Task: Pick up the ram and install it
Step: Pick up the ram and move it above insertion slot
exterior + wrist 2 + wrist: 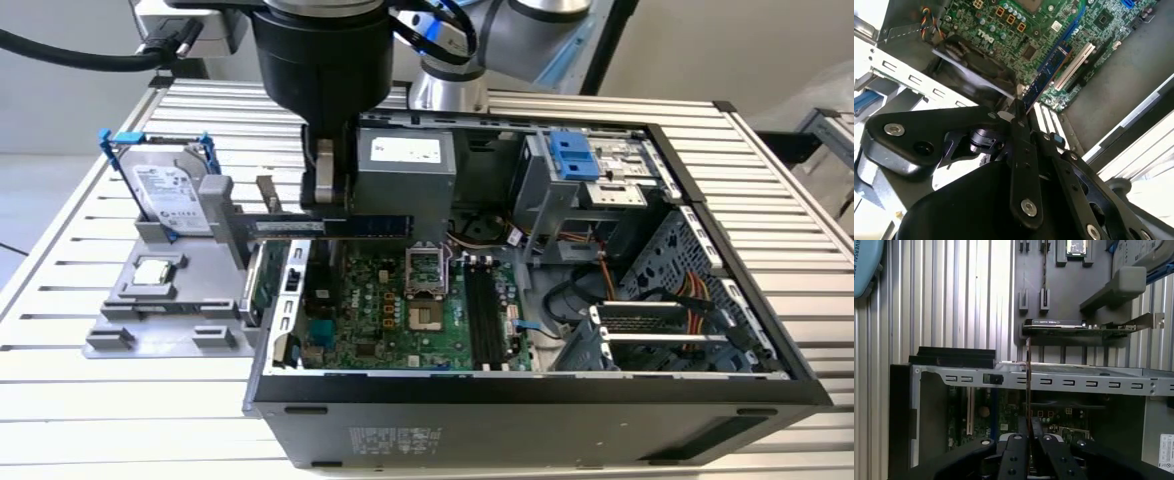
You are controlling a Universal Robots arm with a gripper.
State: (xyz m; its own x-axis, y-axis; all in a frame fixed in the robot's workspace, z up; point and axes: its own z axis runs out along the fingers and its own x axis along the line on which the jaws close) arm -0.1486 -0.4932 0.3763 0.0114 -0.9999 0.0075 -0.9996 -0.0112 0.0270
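Blue ram point(1048, 74), one, pinched in gripper point(1020, 107).

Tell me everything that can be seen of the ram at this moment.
The ram is a long, thin blue circuit-board stick with dark chips along its face. The gripper is shut on one part of it; the rest sticks out free. In the exterior view it is held level above the motherboard in the open computer case, seated in no slot.
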